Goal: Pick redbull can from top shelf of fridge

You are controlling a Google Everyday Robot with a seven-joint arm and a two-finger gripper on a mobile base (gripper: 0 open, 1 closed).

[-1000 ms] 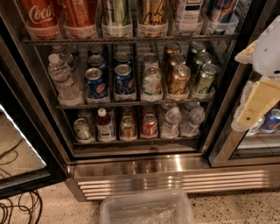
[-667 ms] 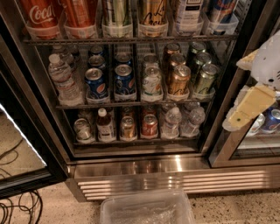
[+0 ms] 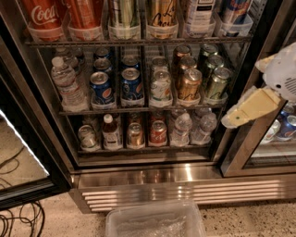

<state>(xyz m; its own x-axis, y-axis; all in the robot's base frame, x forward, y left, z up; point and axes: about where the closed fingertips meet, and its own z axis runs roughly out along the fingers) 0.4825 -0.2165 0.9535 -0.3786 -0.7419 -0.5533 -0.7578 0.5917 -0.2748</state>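
Note:
The fridge (image 3: 152, 178) stands open in front of me. Its top shelf (image 3: 138, 41) runs along the top of the view, fronted by clear trays of tall cans. The redbull can (image 3: 235, 10), blue and silver with a red mark, stands in the rightmost tray, with its top cut off by the view's edge. My gripper (image 3: 240, 113), white and beige, hangs at the right in front of the fridge's right frame. It is below and to the right of the redbull can and holds nothing I can see.
The middle rack holds Pepsi cans (image 3: 132, 85), other short cans and a water bottle (image 3: 67, 83). The lowest rack has small cans and bottles. A clear plastic bin (image 3: 155, 222) sits on the floor, with cables (image 3: 18, 222) at the left. The open glass door (image 3: 23, 152) is on the left.
The gripper has swung from nearly upright at the right edge to pointing down-left, reaching farther left toward the fridge opening. The cans have not moved.

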